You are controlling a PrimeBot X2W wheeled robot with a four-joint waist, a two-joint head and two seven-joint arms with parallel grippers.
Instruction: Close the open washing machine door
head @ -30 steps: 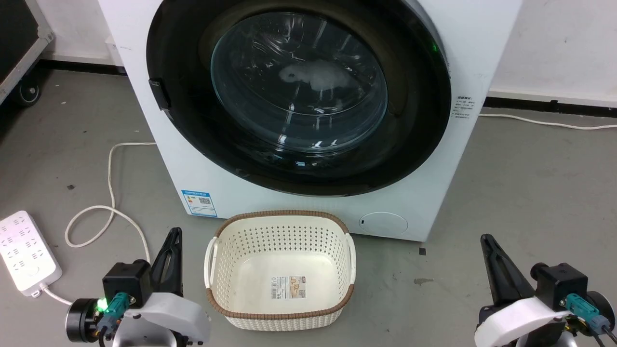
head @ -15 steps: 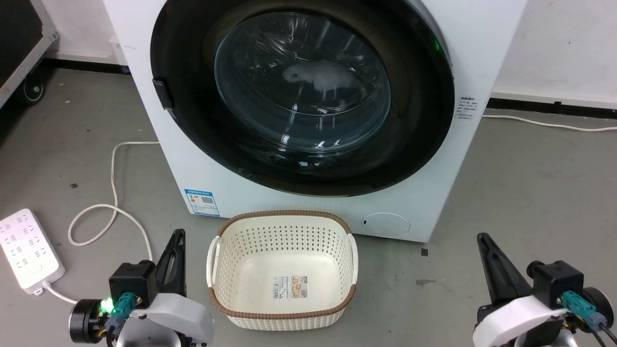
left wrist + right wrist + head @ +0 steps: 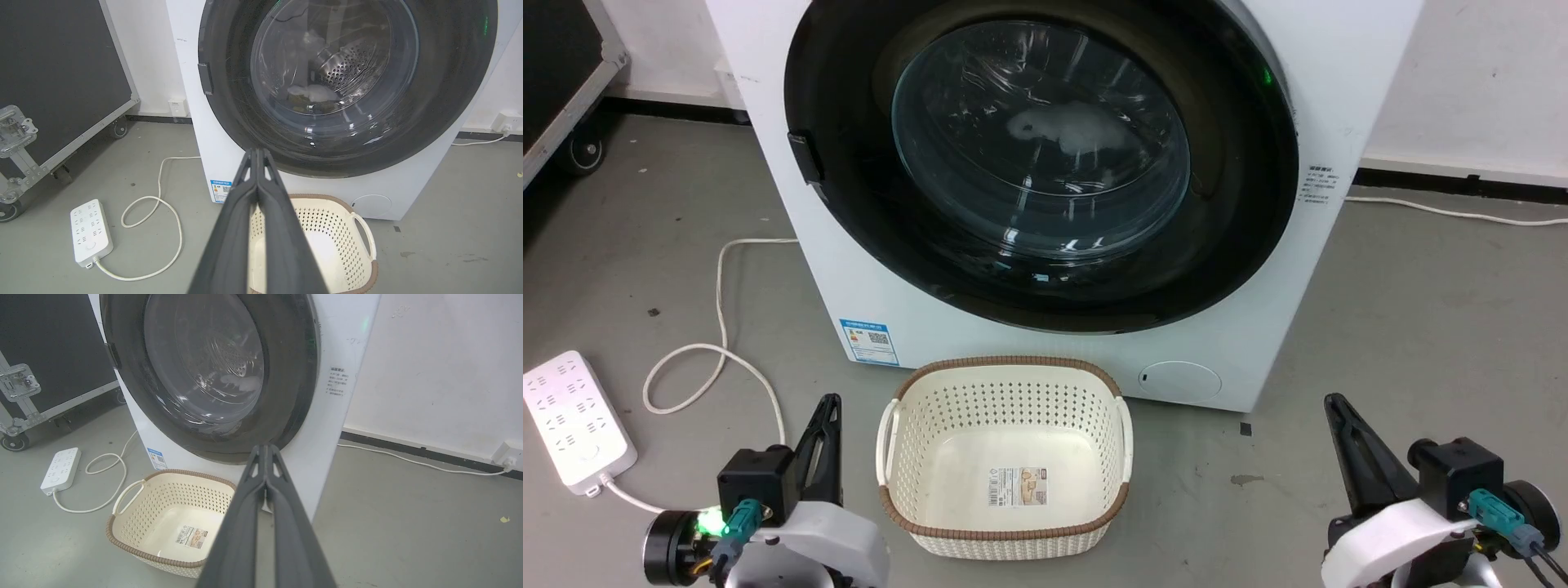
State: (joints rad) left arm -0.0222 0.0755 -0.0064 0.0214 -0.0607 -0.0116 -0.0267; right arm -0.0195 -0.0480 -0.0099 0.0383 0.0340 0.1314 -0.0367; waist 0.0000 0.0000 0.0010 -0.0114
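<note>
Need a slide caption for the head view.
Left gripper and right gripper shut, flanking an empty basket below the washing machine door, which looks closed.

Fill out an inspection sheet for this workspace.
Surface: grey floor, a few small marks.
Job's things: door looks shut, flush with the washer.
Clutter: white basket in front of the washer, with just a label inside.
Grippers: left tool shut; right tool shut; both low, apart from the door.
Cables: power strip with looped white cord at left; second cord at right.
Surroundings: flight case at left; white wall behind.
</note>
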